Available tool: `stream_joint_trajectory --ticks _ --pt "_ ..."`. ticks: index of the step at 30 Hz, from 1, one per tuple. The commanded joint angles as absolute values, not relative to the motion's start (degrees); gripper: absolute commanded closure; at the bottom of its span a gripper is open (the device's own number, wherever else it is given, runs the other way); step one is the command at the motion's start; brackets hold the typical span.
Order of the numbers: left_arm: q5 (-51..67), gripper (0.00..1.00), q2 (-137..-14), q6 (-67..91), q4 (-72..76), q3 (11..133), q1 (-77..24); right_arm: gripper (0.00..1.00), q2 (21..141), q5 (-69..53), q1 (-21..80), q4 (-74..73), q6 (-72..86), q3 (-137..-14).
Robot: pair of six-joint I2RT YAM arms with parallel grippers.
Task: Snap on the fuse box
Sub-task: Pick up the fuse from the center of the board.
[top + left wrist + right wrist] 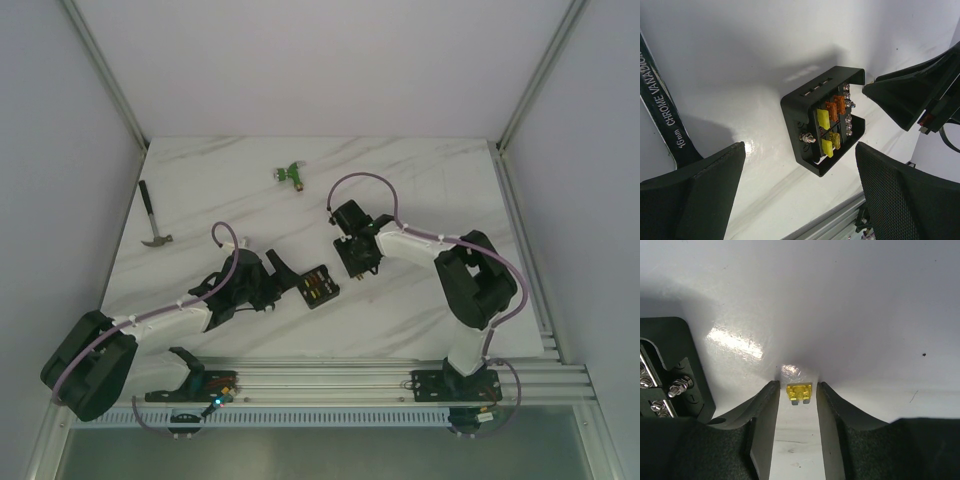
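Observation:
The fuse box (318,285) is a small black square box lying on the white table, with no lid on it. Orange and yellow fuses show inside the fuse box (822,125). My left gripper (283,276) is open wide just left of it. In the left wrist view the left gripper (800,150) holds nothing and the box lies just beyond the fingertips. My right gripper (357,262) hangs low over the table just right of the box. The right gripper (797,384) is open, its fingers close on either side of a loose yellow fuse (799,393) without touching it. One corner of the fuse box (670,370) shows at the left.
A hammer (155,222) lies at the far left; a black tool with lettering on it crosses the left wrist view. A green connector (292,175) sits at the back. An aluminium rail (330,378) runs along the near edge, with a black holder (190,375) on it.

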State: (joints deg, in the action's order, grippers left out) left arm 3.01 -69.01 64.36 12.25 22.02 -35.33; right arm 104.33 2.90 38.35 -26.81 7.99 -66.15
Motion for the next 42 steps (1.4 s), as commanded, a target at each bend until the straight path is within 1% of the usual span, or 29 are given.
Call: stream_joint_trajectory --ticks 1,12,18,24,30,37,42 --pt "3.43 0.0 -69.17 63.37 11.07 23.35 -35.46 0.6 106.68 1.27 38.14 -29.42 7.06 -66.82" --pt "3.69 0.0 -69.26 63.27 11.07 23.47 -35.51 0.62 105.78 1.5 38.14 -31.81 7.12 -65.64" --pt "3.73 0.0 -69.06 63.15 11.07 23.61 -35.51 0.72 105.4 1.91 38.15 -31.41 7.85 -65.68" --pt "3.29 0.0 -68.19 60.45 11.31 24.74 -36.75 0.8 100.9 2.22 38.23 -29.26 11.61 -65.03" --pt "-3.66 0.1 -64.01 55.0 13.25 26.16 -42.69 0.8 91.96 1.15 39.46 -24.63 19.2 -62.93" --pt "-13.33 0.3 -60.56 48.47 18.63 25.74 -51.27 0.77 78.62 0.01 41.24 -15.99 31.18 -57.34" --pt "-16.14 0.39 -61.26 44.08 24.83 25.87 -54.74 0.77 71.44 0.9 42.36 -10.63 37.12 -53.69"
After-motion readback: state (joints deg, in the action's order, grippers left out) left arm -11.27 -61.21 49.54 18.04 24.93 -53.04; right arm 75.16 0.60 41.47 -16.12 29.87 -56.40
